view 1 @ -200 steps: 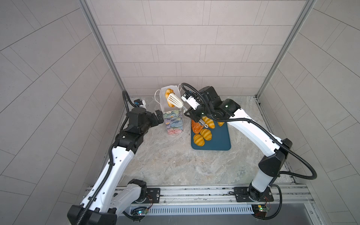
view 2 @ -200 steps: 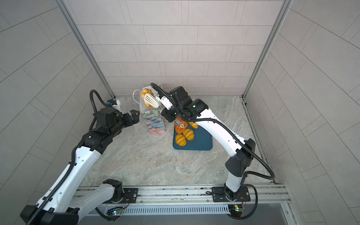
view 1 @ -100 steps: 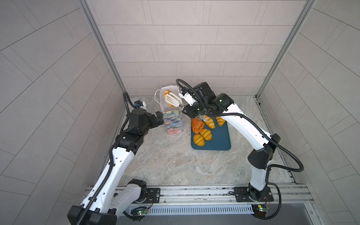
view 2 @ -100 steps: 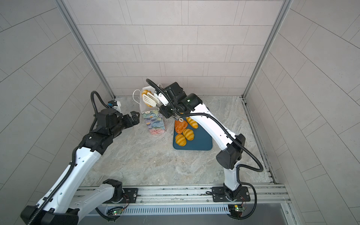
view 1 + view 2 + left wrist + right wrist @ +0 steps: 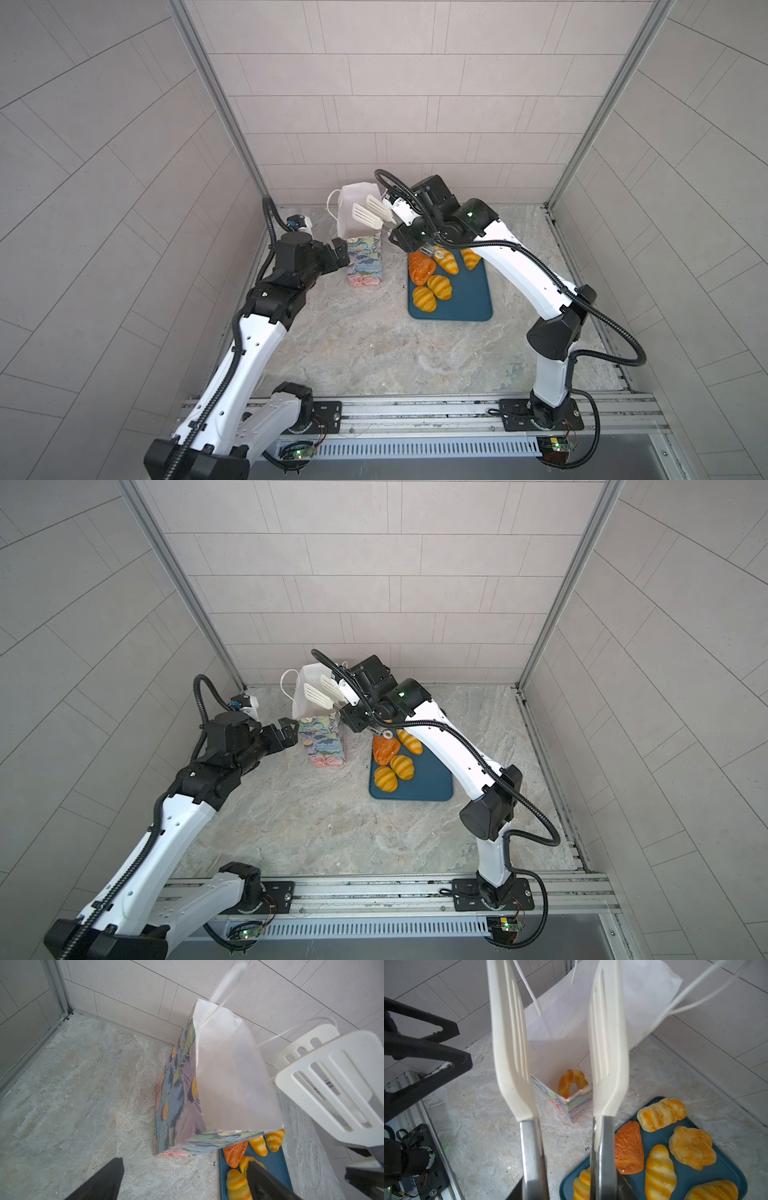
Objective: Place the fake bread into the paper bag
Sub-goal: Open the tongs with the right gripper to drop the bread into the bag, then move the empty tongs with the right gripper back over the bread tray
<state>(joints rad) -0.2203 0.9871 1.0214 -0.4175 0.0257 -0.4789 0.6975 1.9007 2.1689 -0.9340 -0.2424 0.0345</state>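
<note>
- Judging by the spread, empty blades of the tongs (image 5: 510, 1043) held above the mouth of the paper bag (image 5: 365, 266), one drop is taken as done. A ring doughnut (image 5: 572, 1082) is seen inside, apparently propped on edge, though the bag's depth is poorly shown.
- The right pincer (image 5: 401, 236) is clamped round the tongs' handles, and nothing else is held. The left pincer (image 5: 340, 252) is spread wide and empty, just at 9 o'clock of the bag.
- Next, the tongs are to be swung toward 4 o'clock to the tray (image 5: 469, 303), where the remaining fake bread (image 5: 430, 286) is laid, and closed across a piece's short side.
- The bag is stood upright on the counter (image 5: 374, 340) at 9 o'clock of the tray, with its long axis vertical and its mouth upward. The far rolls (image 5: 446, 262) are laid with long axes roughly 11-to-5.
</note>
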